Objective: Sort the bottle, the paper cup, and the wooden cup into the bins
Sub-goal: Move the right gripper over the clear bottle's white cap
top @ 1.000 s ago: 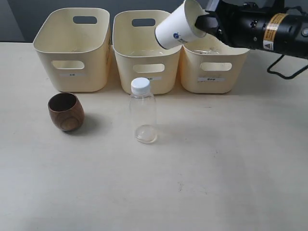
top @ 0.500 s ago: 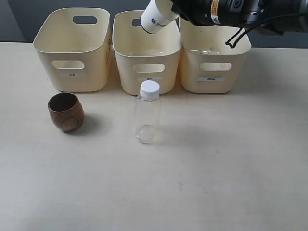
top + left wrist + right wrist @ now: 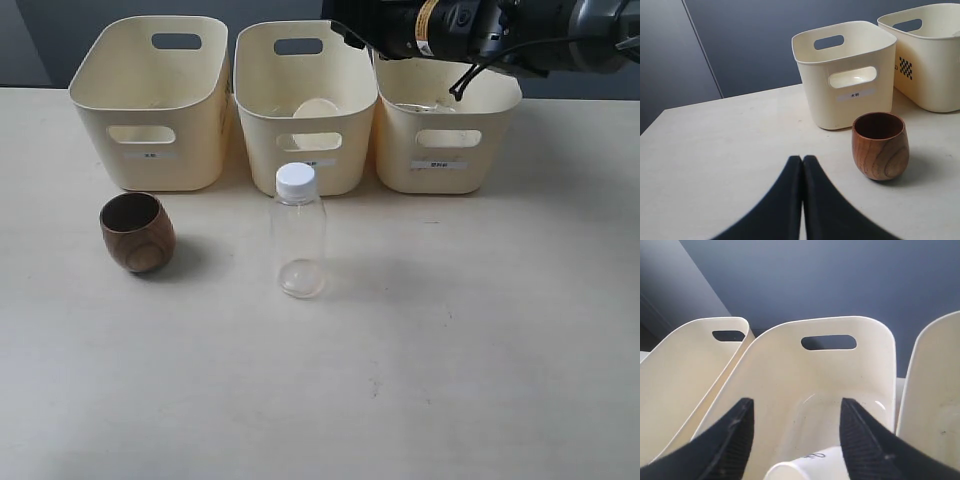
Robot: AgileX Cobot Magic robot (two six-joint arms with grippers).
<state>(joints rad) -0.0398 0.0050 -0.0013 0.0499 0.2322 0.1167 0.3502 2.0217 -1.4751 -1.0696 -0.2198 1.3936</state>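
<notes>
The white paper cup (image 3: 316,108) lies inside the middle bin (image 3: 260,150); in the right wrist view this paper cup (image 3: 810,467) shows low between my fingers. My right gripper (image 3: 345,30) hovers over that bin's back rim, open (image 3: 796,402), with nothing in it. The clear bottle (image 3: 299,232) with its white cap stands upright in front of the middle bin. The dark wooden cup (image 3: 137,232) sits upright in front of the left bin (image 3: 100,150). My left gripper (image 3: 802,159) is shut and empty, a short way from the wooden cup (image 3: 880,145); the exterior view does not show it.
The right bin (image 3: 400,160) stands close against the middle one, under my right arm (image 3: 500,25) and its black cable (image 3: 470,75). All three bins form a row at the back of the pale table (image 3: 450,350).
My right gripper swung left from the right bin to above the middle bin, then opened. The paper cup left the fingers and now lies in the middle bin. The bottle wobbled.
</notes>
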